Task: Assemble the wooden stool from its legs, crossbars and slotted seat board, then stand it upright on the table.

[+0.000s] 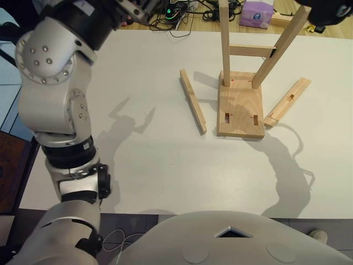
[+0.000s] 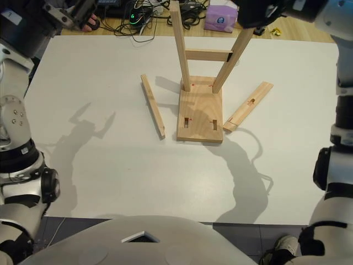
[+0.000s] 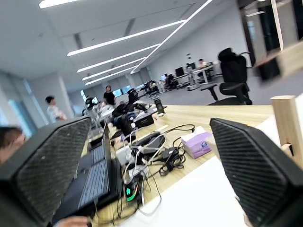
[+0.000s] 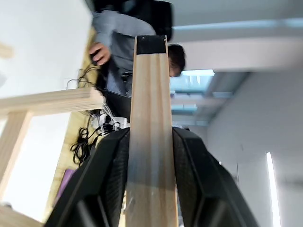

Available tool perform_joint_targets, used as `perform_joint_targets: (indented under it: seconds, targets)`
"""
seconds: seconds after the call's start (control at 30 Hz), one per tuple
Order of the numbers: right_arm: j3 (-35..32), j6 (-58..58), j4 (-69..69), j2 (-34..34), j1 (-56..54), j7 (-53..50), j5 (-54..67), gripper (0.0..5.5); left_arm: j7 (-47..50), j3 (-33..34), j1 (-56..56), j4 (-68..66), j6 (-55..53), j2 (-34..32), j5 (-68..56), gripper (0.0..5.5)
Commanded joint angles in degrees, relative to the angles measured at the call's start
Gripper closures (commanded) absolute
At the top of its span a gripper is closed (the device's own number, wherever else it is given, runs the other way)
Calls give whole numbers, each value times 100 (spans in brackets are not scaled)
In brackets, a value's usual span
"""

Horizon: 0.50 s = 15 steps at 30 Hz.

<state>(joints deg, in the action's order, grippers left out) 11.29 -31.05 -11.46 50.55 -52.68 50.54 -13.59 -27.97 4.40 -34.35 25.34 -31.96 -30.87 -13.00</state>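
The slotted seat board [image 1: 240, 105] lies flat on the white table [image 1: 154, 160], right of centre. Two legs rise from its far end, the left leg [image 1: 224, 41] upright and the right leg [image 1: 280, 48] leaning, joined by a crossbar [image 1: 251, 51]. My right gripper [image 2: 258, 14] is shut on a separate wooden piece, which sits between its black fingers [image 4: 111, 175]. My left gripper [image 3: 151, 156] is held high over the table's far left with its pads [image 3: 47, 165] wide apart and nothing between them.
A loose wooden bar [image 1: 192, 100] lies left of the seat board, and a slotted wooden piece [image 1: 287, 101] lies to its right. Cables [image 2: 138, 16] and a purple tissue box [image 2: 220, 16] sit on the desk beyond the far edge.
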Motion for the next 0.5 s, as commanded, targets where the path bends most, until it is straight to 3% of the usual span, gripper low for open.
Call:
perform_joint_targets:
  seconds: [0.03, 0.27, 0.43, 0.5]
  targets:
    - [793, -1318, -669, -228, -1002, 375, -675, 421, -612, -743, -300, -238, -222, -333, 91, 86]
    - [1621, -2479, -1076, -950, -1389, 339, -1161, 421, -1003, -1476, -502, -162, -1130, -80, -293, 86]
    - [1802, -2710, -1127, -1227, -1463, 230, -1261, 421, -1343, -1811, -357, -152, -1324, -222, -375, 86]
    - [1844, -2794, -1104, -1251, -1454, 245, -1242, 421, -1436, -1978, -285, -263, -1314, -338, -255, 112]
